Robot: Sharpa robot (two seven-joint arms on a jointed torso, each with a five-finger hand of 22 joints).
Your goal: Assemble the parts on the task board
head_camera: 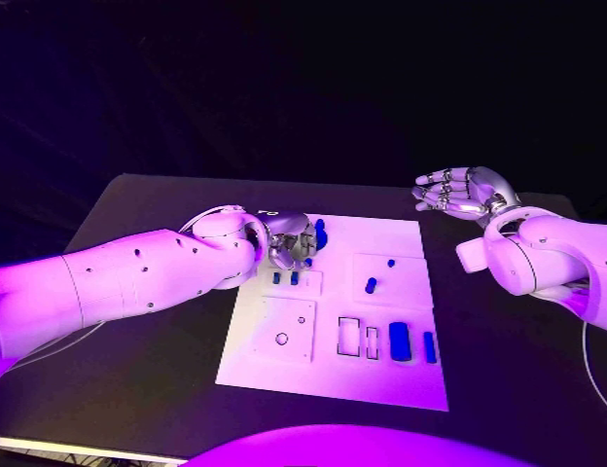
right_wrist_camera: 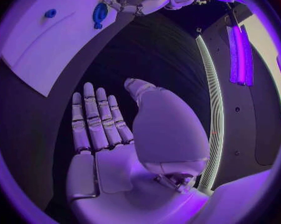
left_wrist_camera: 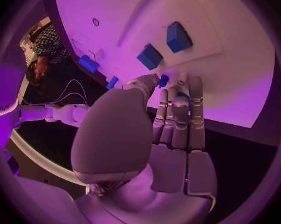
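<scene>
The white task board (head_camera: pixel 335 365) lies in the middle of the black table. My left hand (head_camera: pixel 287 241) hovers over its far left corner, beside a long blue part (head_camera: pixel 319 233). In the left wrist view its fingers (left_wrist_camera: pixel 177 119) lie close together, and the thumb and a fingertip pinch a small blue part (left_wrist_camera: pixel 163 80). Two blue blocks (left_wrist_camera: pixel 177 37) (left_wrist_camera: pixel 150 56) stand in the board just beyond the fingertips. My right hand (head_camera: pixel 461 193) hangs off the board at the far right, and its fingers (right_wrist_camera: pixel 97 119) are stretched out and hold nothing.
More blue parts sit on the board: two short pegs (head_camera: pixel 285 277), an oval piece (head_camera: pixel 371 285), a small dot (head_camera: pixel 391 263) and two upright bars (head_camera: pixel 399 341) (head_camera: pixel 430 347) near empty rectangular slots (head_camera: pixel 348 336). Bare black table (head_camera: pixel 135 379) surrounds the board.
</scene>
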